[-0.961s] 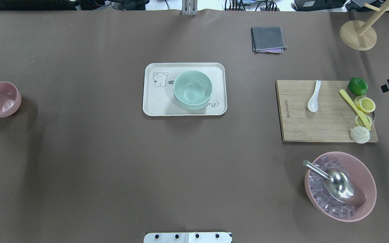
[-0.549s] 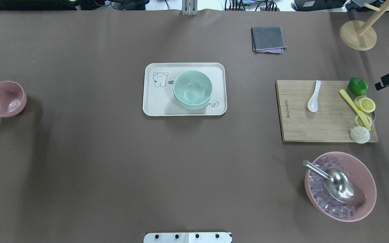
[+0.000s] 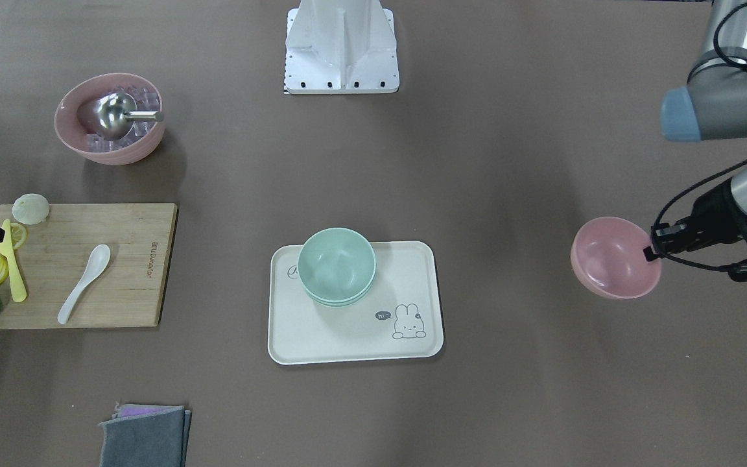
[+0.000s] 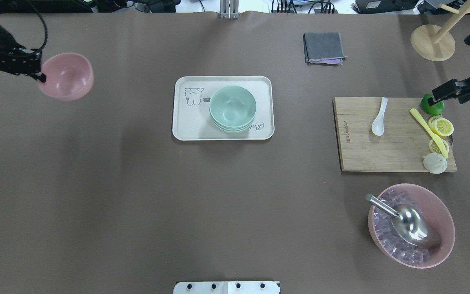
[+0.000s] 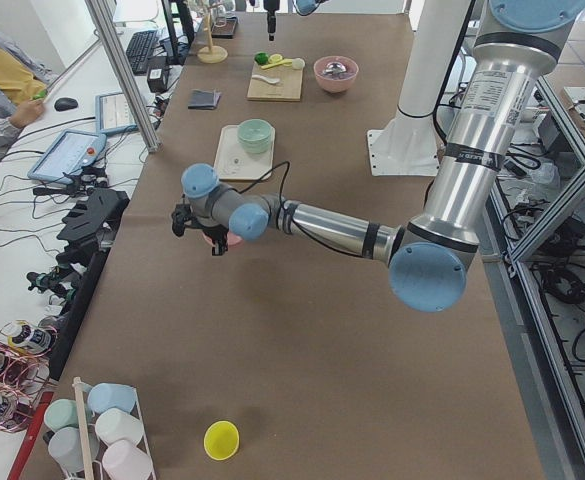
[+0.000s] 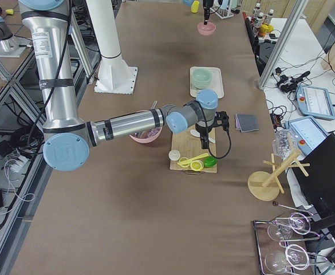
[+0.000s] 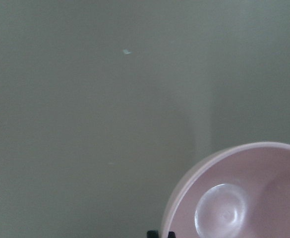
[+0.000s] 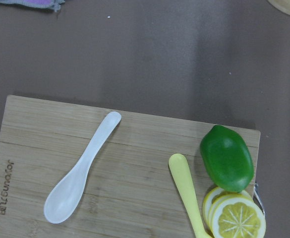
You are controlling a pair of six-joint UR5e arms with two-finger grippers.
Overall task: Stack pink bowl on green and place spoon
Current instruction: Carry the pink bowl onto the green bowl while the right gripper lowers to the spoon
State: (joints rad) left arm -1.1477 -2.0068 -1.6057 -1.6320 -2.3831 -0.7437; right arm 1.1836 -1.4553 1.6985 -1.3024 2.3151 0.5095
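Pink bowl point(image 4: 67, 76) shifting inward from left edge of surface point(image 4: 137, 204), riding airborne, well apart from green bowl point(image 4: 232, 108) on tray point(image 4: 186, 122). Left pincer point(image 4: 41, 76) pinching its rim; bowl seeming rigid, light, slick, so tilting likely. Right pincer point(image 4: 434, 98) advancing toward spoon point(image 4: 379, 117) on board point(image 4: 357, 151); it is spread wide. Spoon thin and smooth, so taking handle mid-length looking best.

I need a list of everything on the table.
pink bowl: one, pink, lifted at left.
tray: one, cream, centre.
green bowls: at least two, green, on tray.
cutting board: one, wooden, right.
spoon: one, white, on cutting board.
lime: one, green, board's far corner.
lemon slices: several, yellow, beside lime.
knife: one, yellow, on board.
bun: one, white, on board.
ice bowl: one, pink, near right, holds scoop.
cloth: one, grey, far side.
stand: one, wooden, far right.
left gripper: one, black, shut on pink bowl.
right gripper: one, black, by lime.
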